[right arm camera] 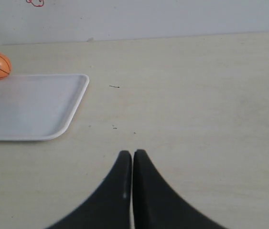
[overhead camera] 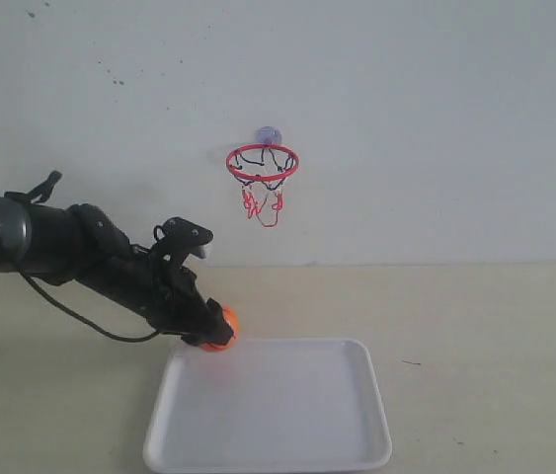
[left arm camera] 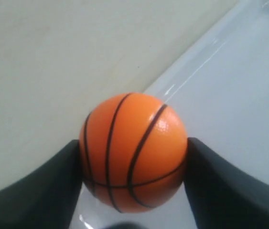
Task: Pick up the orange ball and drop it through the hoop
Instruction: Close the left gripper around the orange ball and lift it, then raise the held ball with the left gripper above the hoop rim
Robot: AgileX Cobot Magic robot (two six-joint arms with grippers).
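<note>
The small orange ball (overhead camera: pixel 221 329) with black seam lines is held just above the far left corner of the white tray (overhead camera: pixel 287 415). My left gripper (overhead camera: pixel 210 330) is shut on it; in the left wrist view the ball (left arm camera: pixel 133 151) fills the gap between both black fingers (left arm camera: pixel 38 188). The hoop (overhead camera: pixel 262 163), a red ring with a loose string net under a purple suction cup, hangs on the wall above and to the right of the ball. My right gripper (right arm camera: pixel 132 153) is shut with nothing in it, over bare table right of the tray (right arm camera: pixel 29 107).
The pale table runs to the white wall behind. A small dark mark (overhead camera: pixel 411 362) lies on the table right of the tray. The left arm's black cable (overhead camera: pixel 70 314) droops over the table at the left.
</note>
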